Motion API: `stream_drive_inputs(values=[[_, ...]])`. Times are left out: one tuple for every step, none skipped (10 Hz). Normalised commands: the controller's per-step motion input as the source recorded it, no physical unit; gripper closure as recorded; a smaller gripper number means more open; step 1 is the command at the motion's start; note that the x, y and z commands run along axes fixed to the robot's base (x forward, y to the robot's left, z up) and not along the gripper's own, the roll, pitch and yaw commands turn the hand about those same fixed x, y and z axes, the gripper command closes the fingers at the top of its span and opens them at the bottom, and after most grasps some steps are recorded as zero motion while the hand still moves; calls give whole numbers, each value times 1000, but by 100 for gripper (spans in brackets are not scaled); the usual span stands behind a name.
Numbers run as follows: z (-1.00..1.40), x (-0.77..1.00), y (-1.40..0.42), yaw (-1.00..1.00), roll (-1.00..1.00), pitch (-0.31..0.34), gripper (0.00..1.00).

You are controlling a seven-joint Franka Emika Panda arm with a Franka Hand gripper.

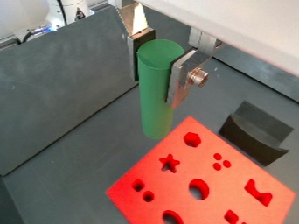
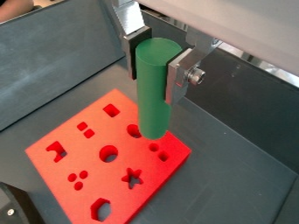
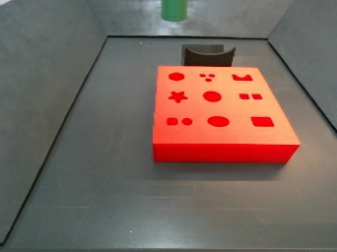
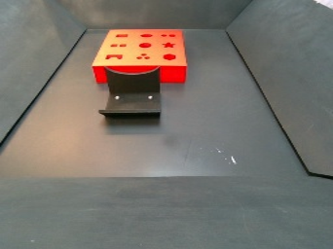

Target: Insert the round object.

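Both wrist views: my pincer (image 1: 160,63) is clamped on the round object (image 1: 156,87), a plain green peg held upright. One silver finger (image 1: 184,72) presses its side, the opposite one (image 1: 135,44) shows behind it. The grip sits on the peg's upper part; its flat top end rises just above the fingers and most of its length hangs free below them.

Below the peg lies the red block (image 1: 205,179), a flat slab with cut-out holes: a star (image 1: 170,162), a large round hole (image 1: 198,186), pairs of small dots and several angular shapes. The peg's lower end is above the block and apart from it. In a wrist view it overlaps the block's far edge (image 2: 156,131), but how high it stands over the surface I cannot tell.

In a side view only the peg's lower end (image 3: 174,10) enters at the upper edge of the picture, beyond the block (image 3: 219,113); the pincer itself is out of that view. A dark grey curved piece (image 3: 206,52) stands on the table (image 3: 79,187) just behind the block, touching or nearly touching it. From the opposite side the same piece (image 4: 131,97) lies in front of the block (image 4: 140,53), and neither peg nor pincer appears
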Motion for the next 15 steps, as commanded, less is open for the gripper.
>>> stream_drive_inputs(values=[[0, 1000, 31, -9, 29, -10, 100], [0, 1000, 9, -31, 30, -10, 100], [0, 1000, 0, -34, 44, -44, 100], [-60, 937, 0, 3, 96, -23, 100], [-17, 1000, 0, 0, 23, -74, 100], [-60, 1000, 0, 0, 43, -67, 100], [-100, 1000, 0, 0, 49, -54, 100], [-126, 1000, 0, -11, 60, -44, 100], [-214, 1000, 66, -49, 114, -31, 100], [-380, 1000, 194, -57, 153, 0, 100], [-637, 777, 100, 0, 79, -77, 100], [-814, 417, 0, -100, 61, -19, 100], [-809, 400, 0, -134, 31, -17, 100], [-740, 420, 0, -109, 50, -10, 100], [-666, 506, 0, -91, 94, 0, 100]])
